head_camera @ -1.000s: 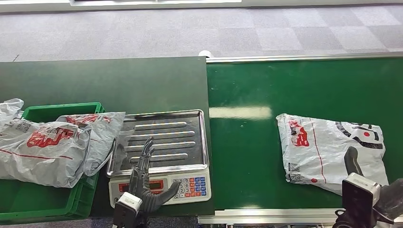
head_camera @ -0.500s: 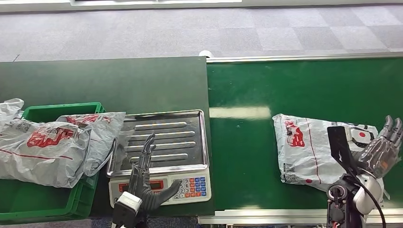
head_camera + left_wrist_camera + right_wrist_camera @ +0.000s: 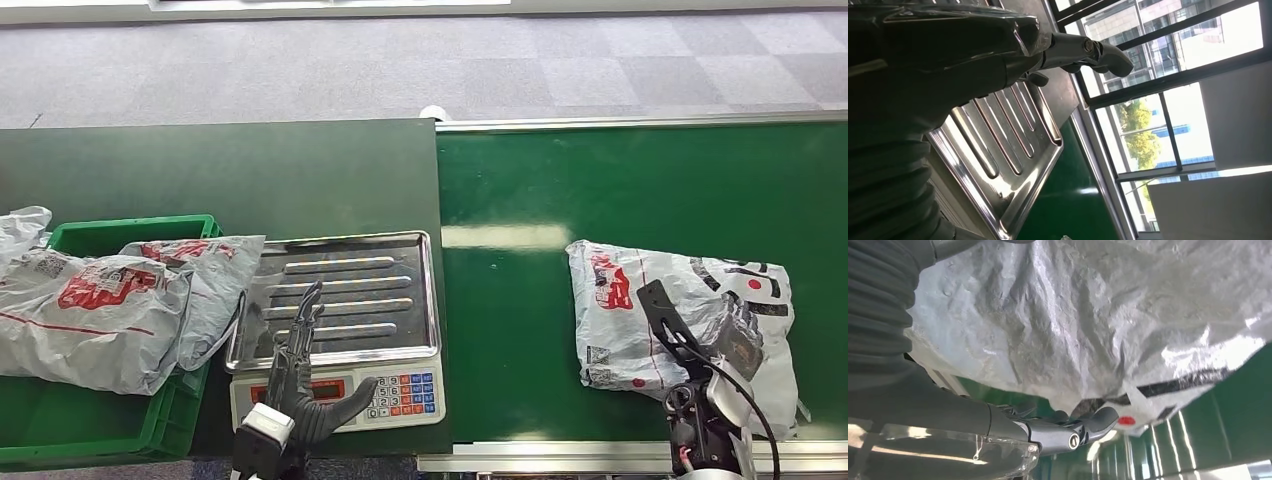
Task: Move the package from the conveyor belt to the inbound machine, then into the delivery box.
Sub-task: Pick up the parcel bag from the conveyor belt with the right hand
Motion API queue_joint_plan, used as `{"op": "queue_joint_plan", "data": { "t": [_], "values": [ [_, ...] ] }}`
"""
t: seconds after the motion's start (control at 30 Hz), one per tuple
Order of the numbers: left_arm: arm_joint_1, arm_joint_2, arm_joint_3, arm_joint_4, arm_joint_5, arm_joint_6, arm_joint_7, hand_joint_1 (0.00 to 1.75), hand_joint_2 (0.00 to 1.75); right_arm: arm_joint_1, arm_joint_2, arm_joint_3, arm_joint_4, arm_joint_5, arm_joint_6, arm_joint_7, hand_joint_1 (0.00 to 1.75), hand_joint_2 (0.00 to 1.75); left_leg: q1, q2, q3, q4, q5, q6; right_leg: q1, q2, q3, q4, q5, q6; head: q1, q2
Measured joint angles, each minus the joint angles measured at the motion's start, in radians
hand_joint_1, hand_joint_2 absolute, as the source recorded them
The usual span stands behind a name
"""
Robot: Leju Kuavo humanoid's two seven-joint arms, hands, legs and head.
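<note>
dark-fingered left hand (image 3: 300, 385), grey ribbed wrist cover

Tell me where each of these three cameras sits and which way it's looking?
Head view: high on the robot, looking forward and down at the scale tray, conveyor belt and package; both arms rise from below, with the left robot hand and right robot hand.
Left wrist view: behind the left robot hand, looking across the scale tray toward the windows.
Right wrist view: behind the right robot hand, close against the package.
Shared: head and left wrist views both show the scale tray; head and right wrist both show the package.
</note>
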Motion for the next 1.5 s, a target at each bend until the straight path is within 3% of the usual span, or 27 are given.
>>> {"op": "queue_joint_plan", "data": {
  "t": [0.2, 0.23, 0.33, 0.37, 0.4, 0.8, 0.9, 1.07, 1.27, 1.4, 1.5],
  "values": [
    [-0.001, 0.002, -0.007, 0.000, 0.001, 0.000, 0.005, 0.00, 1.75, -0.001, -0.004, -0.002, 0.053, -0.008, 0.092, 0.000, 0.00, 1.75, 0.000, 0.000, 0.000, 0.000, 0.000, 0.000, 0.000, 0.000, 0.000, 0.000, 0.000, 0.000, 0.000, 0.000],
    [-0.002, 0.002, -0.008, 0.000, 0.002, -0.002, 0.007, 0.00, 1.75, -0.002, -0.005, -0.002, 0.059, -0.009, 0.105, 0.000, 0.14, 1.75, 0.000, 0.000, 0.000, 0.000, 0.000, 0.000, 0.000, 0.000, 0.000, 0.000, 0.000, 0.000, 0.000, 0.000],
    [-0.007, 0.002, -0.011, 0.000, 0.003, -0.007, 0.016, 0.00, 1.75, -0.011, -0.010, -0.002, 0.080, -0.015, 0.163, -0.001, 1.38, 1.75, 0.000, 0.000, 0.001, 0.000, 0.000, 0.000, 0.000, 0.000, 0.000, 0.000, 0.000, 0.000, 0.000, 0.000],
    [-0.009, 0.002, -0.011, 0.001, 0.003, -0.008, 0.018, 0.00, 1.75, -0.014, -0.012, -0.002, 0.087, -0.019, 0.180, -0.002, 1.68, 1.75, 0.000, 0.000, 0.001, 0.000, 0.000, 0.000, 0.000, 0.000, 0.000, 0.000, 0.000, 0.000, 0.000, 0.000],
    [-0.012, 0.002, -0.011, 0.001, 0.003, -0.008, 0.020, 0.00, 1.75, -0.016, -0.013, -0.002, 0.094, -0.023, 0.194, -0.005, 1.73, 1.75, 0.000, 0.000, 0.001, 0.000, 0.000, 0.000, 0.000, 0.000, 0.001, 0.000, 0.000, 0.000, 0.000, 0.000],
    [-0.025, 0.001, -0.007, 0.003, 0.001, -0.010, 0.037, 0.00, 1.75, -0.053, -0.023, 0.001, 0.138, -0.056, 0.241, -0.043, 1.75, 1.75, 0.000, 0.001, 0.003, 0.001, 0.000, 0.000, 0.000, 0.000, 0.003, 0.000, 0.000, 0.000, 0.000, 0.000],
    [-0.018, 0.000, 0.001, -0.009, -0.007, -0.006, 0.039, 0.00, 1.75, -0.036, -0.011, 0.017, 0.098, -0.075, 0.201, -0.110, 1.75, 1.75, 0.000, 0.001, 0.002, 0.001, 0.000, 0.000, 0.000, 0.000, 0.004, 0.000, 0.000, 0.000, 0.000, 0.000],
    [0.027, 0.000, 0.026, -0.069, -0.034, 0.013, 0.005, 0.00, 1.75, 0.083, 0.062, 0.082, -0.218, -0.240, 0.077, -0.293, 1.75, 1.75, 0.000, -0.001, 0.000, 0.001, 0.000, 0.000, 0.001, -0.001, 0.000, 0.000, -0.001, 0.001, 0.000, 0.000],
    [0.041, -0.002, 0.046, -0.103, -0.040, 0.014, -0.030, 0.00, 1.75, 0.220, 0.135, 0.109, -0.637, -0.514, -0.069, -0.435, 1.75, 1.75, 0.000, -0.004, -0.002, 0.000, -0.001, 0.000, 0.001, -0.004, 0.000, 0.000, -0.003, 0.001, 0.000, 0.000],
    [0.041, -0.005, 0.051, -0.110, -0.036, 0.015, -0.037, 0.00, 1.75, 0.275, 0.162, 0.109, -0.788, -0.587, -0.102, -0.487, 1.75, 1.75, 0.000, -0.002, -0.001, 0.001, -0.001, 0.000, 0.000, -0.003, 0.000, 0.000, -0.003, 0.001, 0.000, 0.000],
    [0.037, -0.007, 0.055, -0.116, -0.022, 0.023, -0.054, 0.00, 1.75, 0.318, 0.192, 0.110, -0.883, -0.727, -0.141, -0.582, 1.75, 1.75, 0.000, -0.003, -0.001, 0.001, -0.001, 0.000, 0.000, -0.004, 0.000, 0.000, -0.003, 0.001, 0.000, 0.000]
  ]
}}
